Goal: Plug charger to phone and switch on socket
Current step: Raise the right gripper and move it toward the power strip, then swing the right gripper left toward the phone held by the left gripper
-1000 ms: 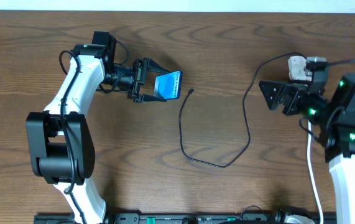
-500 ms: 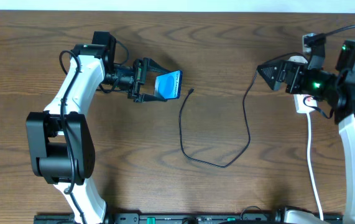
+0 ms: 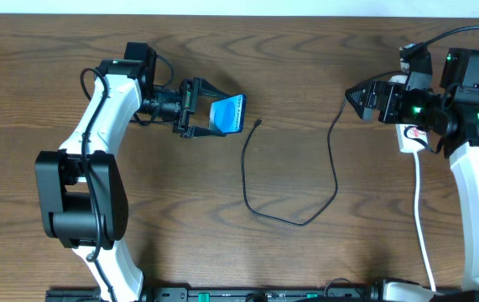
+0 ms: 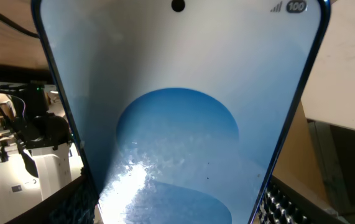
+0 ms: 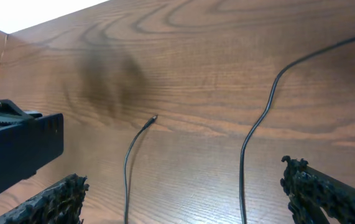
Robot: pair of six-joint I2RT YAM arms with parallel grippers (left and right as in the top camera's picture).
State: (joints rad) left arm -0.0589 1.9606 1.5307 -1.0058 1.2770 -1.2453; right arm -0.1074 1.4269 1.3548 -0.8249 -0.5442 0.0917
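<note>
My left gripper point(image 3: 208, 115) is shut on the phone point(image 3: 228, 113), holding it tilted above the table at upper left; its blue screen fills the left wrist view point(image 4: 177, 124). The charger's thin black cable point(image 3: 333, 172) loops across the table's middle, its small plug tip point(image 3: 258, 124) lying just right of the phone. In the right wrist view the tip point(image 5: 154, 118) lies ahead of my fingers. My right gripper point(image 3: 358, 99) is open and empty at upper right, above the cable's far end. The white socket strip point(image 3: 408, 137) peeks from under the right arm.
The socket's white cord point(image 3: 422, 226) runs down the right side toward the front edge. The left arm's black base point(image 3: 158, 298) stands at lower left. The table's back edge meets a pale wall at the top.
My right arm has swung up and slightly left over the socket, its gripper now higher on the table. The left gripper, phone and cable have not moved.
</note>
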